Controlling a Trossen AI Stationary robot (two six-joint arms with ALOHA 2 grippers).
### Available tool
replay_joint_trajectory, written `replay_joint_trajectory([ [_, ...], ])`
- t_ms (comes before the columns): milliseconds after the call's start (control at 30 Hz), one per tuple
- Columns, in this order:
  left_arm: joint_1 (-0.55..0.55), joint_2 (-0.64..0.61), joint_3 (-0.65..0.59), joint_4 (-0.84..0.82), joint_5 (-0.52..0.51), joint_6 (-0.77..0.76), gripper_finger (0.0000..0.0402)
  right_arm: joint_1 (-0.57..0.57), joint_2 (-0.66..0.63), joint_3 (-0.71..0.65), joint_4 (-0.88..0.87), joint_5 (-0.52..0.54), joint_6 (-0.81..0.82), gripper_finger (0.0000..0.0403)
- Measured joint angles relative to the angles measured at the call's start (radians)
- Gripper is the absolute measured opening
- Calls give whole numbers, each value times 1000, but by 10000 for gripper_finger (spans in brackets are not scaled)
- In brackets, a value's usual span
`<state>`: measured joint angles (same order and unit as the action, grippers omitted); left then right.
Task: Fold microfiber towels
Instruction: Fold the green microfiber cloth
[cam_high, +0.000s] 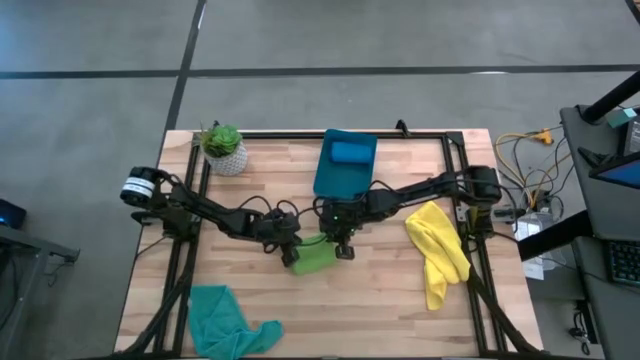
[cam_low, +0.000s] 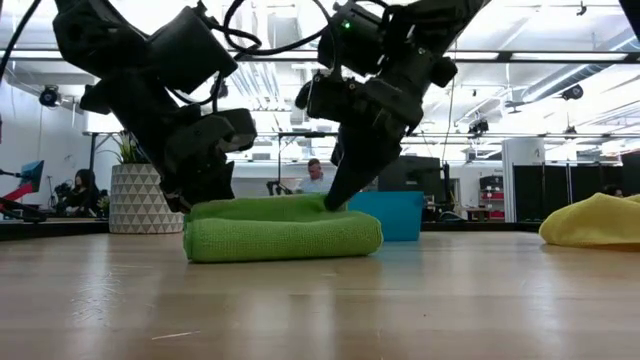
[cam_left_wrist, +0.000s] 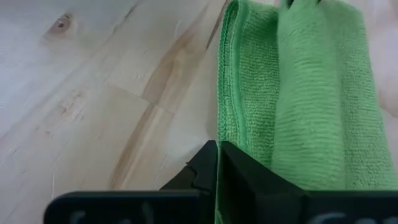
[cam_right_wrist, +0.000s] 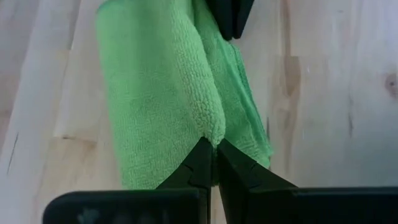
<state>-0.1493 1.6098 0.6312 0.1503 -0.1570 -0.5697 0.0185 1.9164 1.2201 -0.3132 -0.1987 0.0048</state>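
The lime green towel (cam_high: 313, 259) lies folded into a thick strip on the wooden table (cam_high: 380, 310), between my two grippers. My left gripper (cam_high: 289, 250) is shut on its left end and my right gripper (cam_high: 343, 248) is shut on its right end. In the low view the towel (cam_low: 283, 231) rests flat, with both arms coming down onto its top. The yellow towel (cam_high: 438, 252) lies crumpled at the right. The teal towel (cam_high: 225, 320) lies crumpled at the near left. The blue towel (cam_high: 350, 152) sits folded in the blue bin (cam_high: 343, 180). My left gripper pinches the towel's stacked hemmed edges (cam_left_wrist: 225, 134) at its left end between the two fingers, several layers together. The fingers slant down from the table's left. The towel lies on the table. My right gripper pinches the rounded fold (cam_right_wrist: 209, 124) at the towel's right end between its two fingers. The fingers slant down from the far right (cam_low: 335, 195). The towel rests on the table below them.
A potted plant (cam_high: 223, 148) stands at the far left corner. The blue bin stands at the far middle, just behind my right gripper. Bare tabletop lies in front of the green towel, between the teal and yellow towels. People show in the room beyond the table (cam_low: 316, 175).
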Motion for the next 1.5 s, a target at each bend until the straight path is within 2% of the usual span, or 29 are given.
replay_joint_trajectory([
  [233,0,-4,0,-1,0,0,8,-14,22,2,4,43,41,32],
  [500,0,-9,0,-1,-14,5,8,-58,7,2,38,38,134,114],
  [600,0,-31,0,-20,-76,34,6,-68,-9,5,41,38,161,145],
  [733,3,-86,0,-70,-235,126,2,-77,-36,10,27,35,183,172],
  [833,19,-146,0,-89,-268,167,2,-77,-75,10,-14,35,205,180],
  [900,33,-192,0,-88,-193,153,2,-77,-104,8,-61,35,213,181],
  [1033,90,-238,16,-79,115,155,2,-69,-164,-5,-138,36,233,175],
  [1133,134,-237,23,-81,250,110,16,-54,-217,-29,-143,43,257,168],
  [1300,221,-182,27,-76,377,53,88,-30,-311,-95,-122,50,320,156],
  [1500,279,-17,61,-12,649,24,187,19,-464,-214,-93,140,409,143],
])
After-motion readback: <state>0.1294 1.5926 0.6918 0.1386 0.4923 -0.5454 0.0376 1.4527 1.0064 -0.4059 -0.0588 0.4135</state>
